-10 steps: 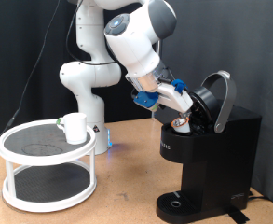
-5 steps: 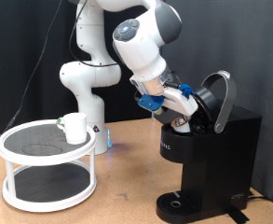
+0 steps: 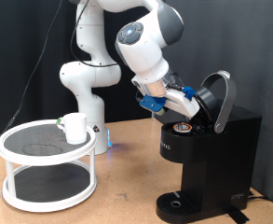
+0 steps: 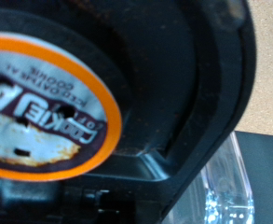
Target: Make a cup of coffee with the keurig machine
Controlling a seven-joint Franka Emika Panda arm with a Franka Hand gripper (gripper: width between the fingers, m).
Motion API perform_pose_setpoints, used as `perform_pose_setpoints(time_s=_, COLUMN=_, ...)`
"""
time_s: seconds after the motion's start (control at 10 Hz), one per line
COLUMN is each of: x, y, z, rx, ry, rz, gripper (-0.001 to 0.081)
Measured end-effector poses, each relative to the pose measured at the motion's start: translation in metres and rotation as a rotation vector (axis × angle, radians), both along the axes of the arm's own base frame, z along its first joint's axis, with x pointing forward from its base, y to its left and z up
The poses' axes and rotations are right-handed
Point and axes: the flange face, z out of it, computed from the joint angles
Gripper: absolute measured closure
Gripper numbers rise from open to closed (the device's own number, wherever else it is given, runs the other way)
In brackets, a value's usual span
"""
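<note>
The black keurig machine [image 3: 211,149] stands at the exterior view's right with its domed lid [image 3: 220,96] swung open. A pod [image 3: 182,126] sits in the open chamber. In the wrist view the pod [image 4: 43,107] shows close up, orange-rimmed, inside the black chamber [image 4: 173,84]. My gripper [image 3: 186,107] hovers just above the pod, in front of the lid. Its fingers do not show in the wrist view. The white cup [image 3: 75,127] stands on a round rack at the exterior view's left, far from the gripper.
The white round rack [image 3: 47,173] has a dark mesh top and a lower shelf. The robot's white base [image 3: 85,84] rises behind it. A clear part of the machine [image 4: 220,187] shows beside the chamber. The wooden table [image 3: 127,187] spreads between rack and machine.
The gripper has shifted slightly right and down towards the open lid. The pod still sits in the chamber opening. Cup and rack have not moved.
</note>
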Motion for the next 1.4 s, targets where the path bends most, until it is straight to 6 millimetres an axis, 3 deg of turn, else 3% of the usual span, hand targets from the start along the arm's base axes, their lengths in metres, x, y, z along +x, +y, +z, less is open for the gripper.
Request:
perform_pose_setpoints(time_s=0.3, x=0.001, y=-0.003, z=-0.001, rx=0.024, ry=-0.029, rz=-0.035, gripper=0.0072)
perform_pose_setpoints(time_s=0.7, x=-0.005, y=-0.029, z=0.012, rx=0.046, ry=-0.117, rz=-0.179, gripper=0.0072)
perform_pose_setpoints(time_s=1.0, x=-0.005, y=-0.031, z=0.014, rx=0.090, ry=-0.126, rz=-0.184, gripper=0.0072)
perform_pose_setpoints(time_s=1.2, x=-0.007, y=-0.047, z=0.026, rx=0.168, ry=-0.137, rz=-0.207, gripper=0.0072)
perform_pose_setpoints(time_s=1.4, x=-0.010, y=-0.066, z=0.051, rx=0.226, ry=-0.164, rz=-0.254, gripper=0.0072)
